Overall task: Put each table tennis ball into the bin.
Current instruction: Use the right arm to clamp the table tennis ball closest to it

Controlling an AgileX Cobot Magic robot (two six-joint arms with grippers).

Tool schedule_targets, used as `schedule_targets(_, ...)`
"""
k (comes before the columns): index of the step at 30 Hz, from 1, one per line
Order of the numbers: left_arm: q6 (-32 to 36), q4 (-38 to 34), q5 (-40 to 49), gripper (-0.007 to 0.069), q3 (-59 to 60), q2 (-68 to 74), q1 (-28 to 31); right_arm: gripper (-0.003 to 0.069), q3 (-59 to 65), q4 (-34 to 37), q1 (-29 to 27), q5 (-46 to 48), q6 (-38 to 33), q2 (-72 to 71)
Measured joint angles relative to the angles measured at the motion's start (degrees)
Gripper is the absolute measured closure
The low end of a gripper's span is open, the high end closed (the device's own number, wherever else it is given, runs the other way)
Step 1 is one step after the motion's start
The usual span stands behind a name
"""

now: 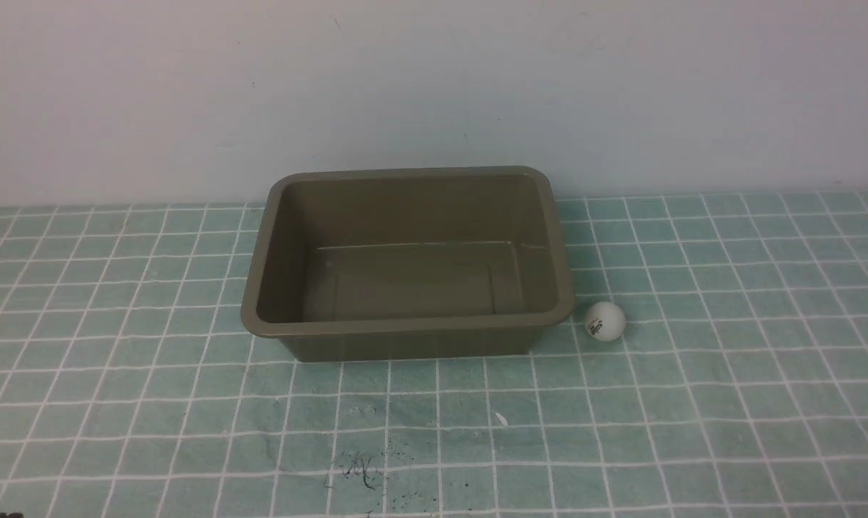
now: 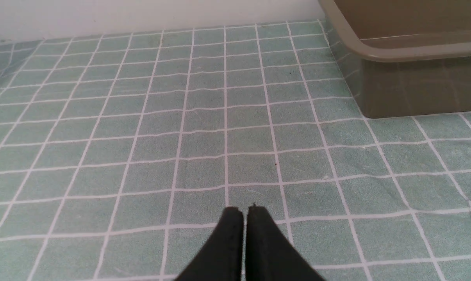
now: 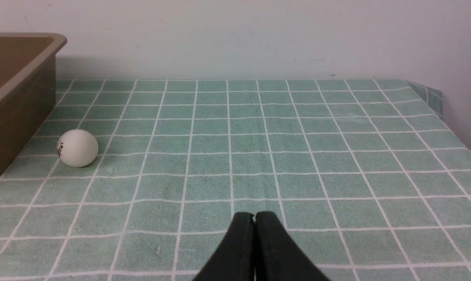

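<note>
The olive-brown bin (image 1: pixel 405 337) stands in the middle of the table, and nothing shows inside it. One white table tennis ball (image 1: pixel 604 321) with a dark logo lies on the cloth just right of the bin's near right corner. It also shows in the right wrist view (image 3: pixel 78 148), beside the bin's wall (image 3: pixel 13 125). My right gripper (image 3: pixel 254 214) is shut and empty, low over the cloth, well short of the ball. My left gripper (image 2: pixel 245 208) is shut and empty, over the cloth's front left part, well short of the bin. Only my left gripper's tip shows in the front view, at the bottom left corner.
A green checked cloth (image 1: pixel 693 403) covers the table, with dark scribble marks (image 1: pixel 358 471) near the front edge. A white wall (image 1: pixel 434 86) stands close behind the bin. The cloth's far right corner (image 3: pixel 429 95) ends at the wall.
</note>
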Motion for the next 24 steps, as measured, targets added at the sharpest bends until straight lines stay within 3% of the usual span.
schedule_targets(24,0.0,0.0,0.0,0.0629,0.0,0.0,0.0,0.0673,0.2,1.2,0.0,-1.7,0.5,0.0)
